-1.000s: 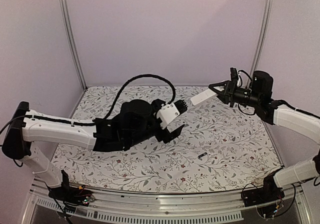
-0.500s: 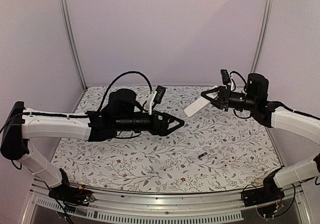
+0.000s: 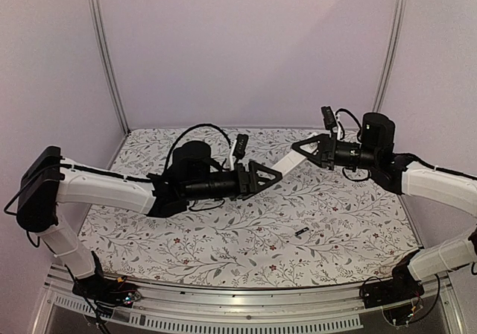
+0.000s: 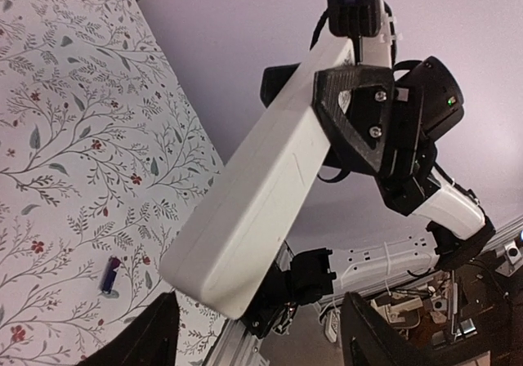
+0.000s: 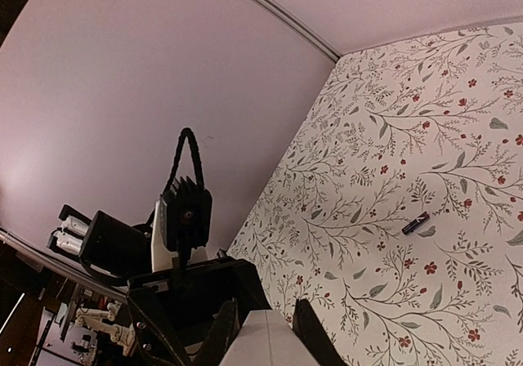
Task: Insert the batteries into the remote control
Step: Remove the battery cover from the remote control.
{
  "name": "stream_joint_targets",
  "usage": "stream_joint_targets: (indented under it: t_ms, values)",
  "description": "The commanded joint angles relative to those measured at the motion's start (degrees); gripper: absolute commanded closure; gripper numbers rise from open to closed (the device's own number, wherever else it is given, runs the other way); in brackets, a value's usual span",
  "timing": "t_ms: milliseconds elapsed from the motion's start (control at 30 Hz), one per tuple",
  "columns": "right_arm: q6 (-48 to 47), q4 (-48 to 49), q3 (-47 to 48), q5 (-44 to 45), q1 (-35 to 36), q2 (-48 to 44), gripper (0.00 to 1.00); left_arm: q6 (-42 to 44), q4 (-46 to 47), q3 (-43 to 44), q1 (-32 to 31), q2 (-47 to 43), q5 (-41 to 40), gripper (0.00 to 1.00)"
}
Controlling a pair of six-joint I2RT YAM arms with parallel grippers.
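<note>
The remote control [image 3: 291, 160] is a white bar held in the air by my right gripper [image 3: 299, 153], which is shut on its upper end. In the left wrist view the remote [image 4: 261, 194] slants down toward my left gripper [image 4: 260, 301], whose jaws stand wide open on either side of its free end. My left gripper [image 3: 274, 174] points right at the remote. One small dark battery [image 3: 301, 232] lies on the table, also seen in the left wrist view [image 4: 110, 274] and right wrist view [image 5: 415, 223]. The other battery is out of view.
The floral table cloth [image 3: 350, 207] covers the whole table. Metal posts [image 3: 104, 51] stand at the back corners. The left arm [image 3: 112, 192] reaches across the middle of the table. A metal rail [image 3: 246, 308] runs along the near edge.
My left gripper has turned its wrist and moved right and back toward the remote. My right gripper has carried the remote left and lower, bringing its free end to the left jaws.
</note>
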Motion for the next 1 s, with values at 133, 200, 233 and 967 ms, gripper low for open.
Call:
stream_joint_targets:
  t_ms: [133, 200, 233, 967]
  values:
    - [-1.17, 1.12, -0.95, 3.87, 2.21, -0.39, 1.0, -5.18, 3.52, 1.6, -0.07, 3.09, -3.65, 0.44]
    - [-1.34, 0.92, -1.05, 4.44, 2.62, -0.47, 1.0, -5.17, 3.55, 1.89, -0.06, 3.25, -4.12, 0.46]
    - [-1.35, 0.73, -1.08, 4.77, 2.77, -0.53, 1.0, -5.25, 3.78, 1.93, -0.12, 3.22, -4.38, 0.47]
    - [-5.15, -3.92, 0.02, 8.21, 5.57, -1.69, 1.0, -9.76, 10.67, 2.28, 1.11, 6.08, -5.0, 0.7]
